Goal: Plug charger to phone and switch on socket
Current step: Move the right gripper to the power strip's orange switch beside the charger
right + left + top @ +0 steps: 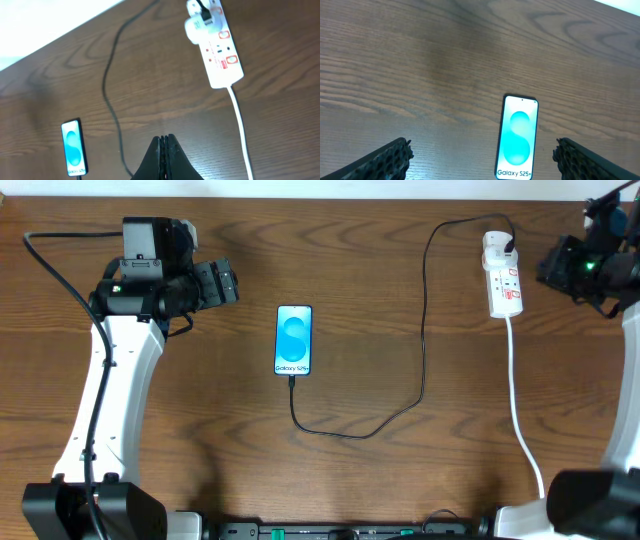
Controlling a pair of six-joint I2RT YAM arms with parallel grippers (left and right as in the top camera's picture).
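The phone point(294, 340) lies flat mid-table, screen lit blue-green; it also shows in the left wrist view point(518, 137) and the right wrist view point(73, 147). The thin black charger cable point(422, 350) runs from the phone's near end in a loop up to a plug in the white socket strip point(503, 277), also in the right wrist view point(218, 50). My left gripper point(222, 283) is open and empty, left of the phone and apart from it; its fingers point(481, 157) flank the phone in its view. My right gripper point(163, 145) is shut and empty, right of the strip point(553, 265).
The strip's thick white cord point(520, 405) runs down toward the table's front edge. The table's far edge and a white surface cut across the top left corner of the right wrist view point(50, 25). The black cable lies on the wood between phone and strip.
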